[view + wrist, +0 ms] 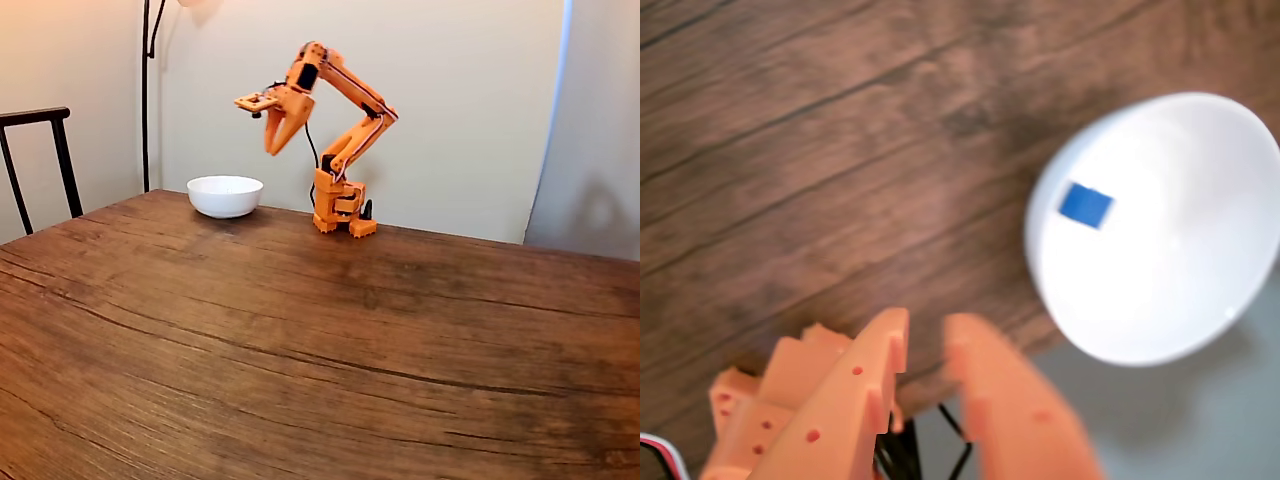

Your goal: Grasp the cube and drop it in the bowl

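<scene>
Wrist view: we see the orange plastic two-finger gripper [925, 350] at the bottom edge, fingers [865, 385] parted by a modest gap, holding nothing, touching nothing. The tiny bright-blue cube [1086, 205] lies inside the round glossy white bowl [1180, 290], on its left inner wall, one flat face toward the camera, edges slightly tilted; no long axis. The bowl sits on the dark wood-grain tabletop [790, 180].

Fixed view: we see the gripper [273, 148] raised above and just right of the bowl [225, 196], fingers pointing down, slightly apart. The bowl's inside is hidden here. A dark chair [40, 160] stands at left.
</scene>
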{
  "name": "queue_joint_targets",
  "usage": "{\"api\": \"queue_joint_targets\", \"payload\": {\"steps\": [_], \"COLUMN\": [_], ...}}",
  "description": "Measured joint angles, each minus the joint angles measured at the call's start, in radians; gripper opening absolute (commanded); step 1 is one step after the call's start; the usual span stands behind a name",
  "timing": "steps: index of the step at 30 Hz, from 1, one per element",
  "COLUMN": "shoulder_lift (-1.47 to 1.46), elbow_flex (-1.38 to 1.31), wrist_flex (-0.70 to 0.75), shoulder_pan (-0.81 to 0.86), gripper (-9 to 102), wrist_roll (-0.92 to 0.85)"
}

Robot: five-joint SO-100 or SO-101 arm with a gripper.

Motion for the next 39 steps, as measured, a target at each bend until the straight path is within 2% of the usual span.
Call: {"api": "queue_joint_targets", "payload": {"steps": [15,25,33,39], "shoulder_lift": [0.227,0.492,0.833,0.85], "elbow_flex": [0.061,0.242,0.489,0.614], "wrist_flex": [0.0,-0.017,-0.112,-0.224], "shoulder_pan": [-0.333,-0.523,-0.71,-0.801], "gripper": [-1,-1,-1,-1], "wrist_roll": [-0.064,-0.144,-0.275,-0.29]}}
